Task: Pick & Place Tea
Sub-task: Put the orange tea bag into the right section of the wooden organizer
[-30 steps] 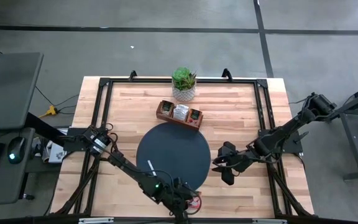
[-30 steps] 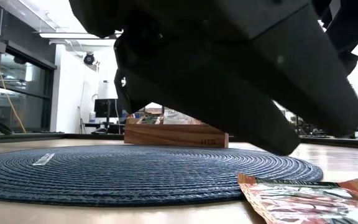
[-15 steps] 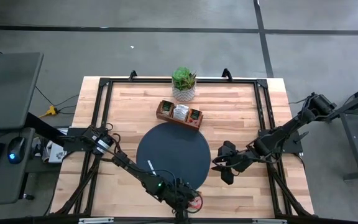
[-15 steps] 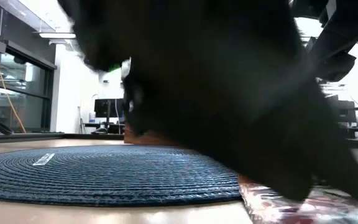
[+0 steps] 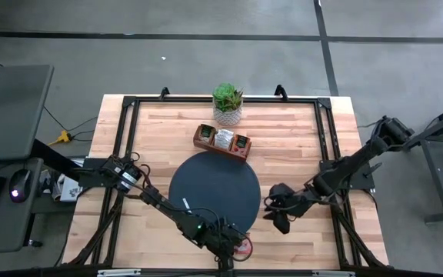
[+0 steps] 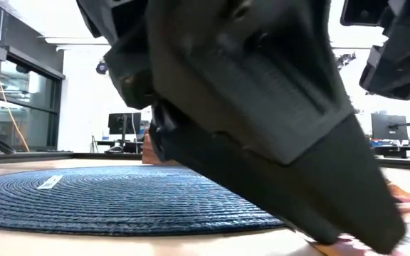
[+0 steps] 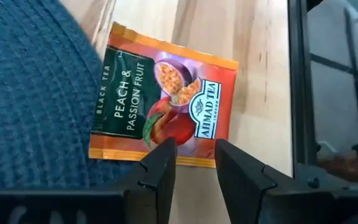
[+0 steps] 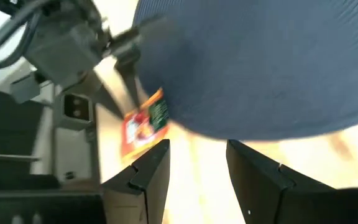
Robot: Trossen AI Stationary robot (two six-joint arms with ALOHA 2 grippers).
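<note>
Station: I run the two arms remotely; both are over the near half of the counter.

Tea sachet: one orange-red sachet lies flat on the bare wood at the near edge of the counter, just beside the dark round mat. In the left wrist view one edge touches or slightly overlaps the mat's rim; I cannot tell which.

Left gripper: the left gripper hangs directly above the sachet's near edge, fingers a narrow gap apart, holding nothing. Whether the tips touch the foil I cannot tell.

Right gripper: the right gripper is moving and turning beside the mat's right rim, fingers parted and empty, with the sachet in sight across the bare wood.

Tray: the wooden compartment tray stands beyond the mat, in front of a potted plant. It already holds a few sachets.

Handling, my assessment: the sachet looks very light, thin and flexible, with a smooth foil face likely to slide on the wood. It should crease rather than break.

Grip point, my assessment: lying flat, it offers little to pinch. The free edge away from the mat is the better purchase, one finger working under it.

Risk, my assessment: pressing straight down may only push it along or under the mat's rim.

Other: a thin white strip lies on the mat.
</note>
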